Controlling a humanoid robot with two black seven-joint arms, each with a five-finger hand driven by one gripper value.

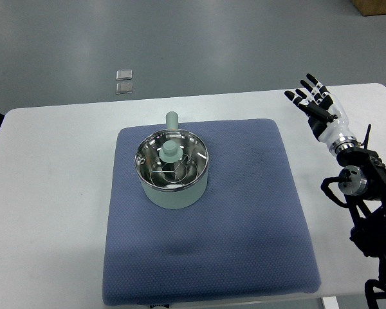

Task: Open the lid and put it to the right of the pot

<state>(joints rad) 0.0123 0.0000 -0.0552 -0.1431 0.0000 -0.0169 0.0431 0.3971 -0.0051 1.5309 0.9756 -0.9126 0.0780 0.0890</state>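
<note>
1 arm in play so far: the right hand hangs over the white table with its black-tipped fingers spread wide, holding nothing. No left arm showing anywhere.

The pale green pot with the shiny steel rim sits on the blue-grey padded mat, well off to the left of those fingers and a bit nearer the robot than they are. The clear glass lid with the pale green knob is on top of it, untouched.

My take on doing the reach right: come in from above and line up on the knob, since it's the only real grip point. Close around its stem, not the glass. Lift straight up so the rim doesn't catch and drag the pot. The bare mat between pot and fingers looks like the obvious drop spot.
</note>
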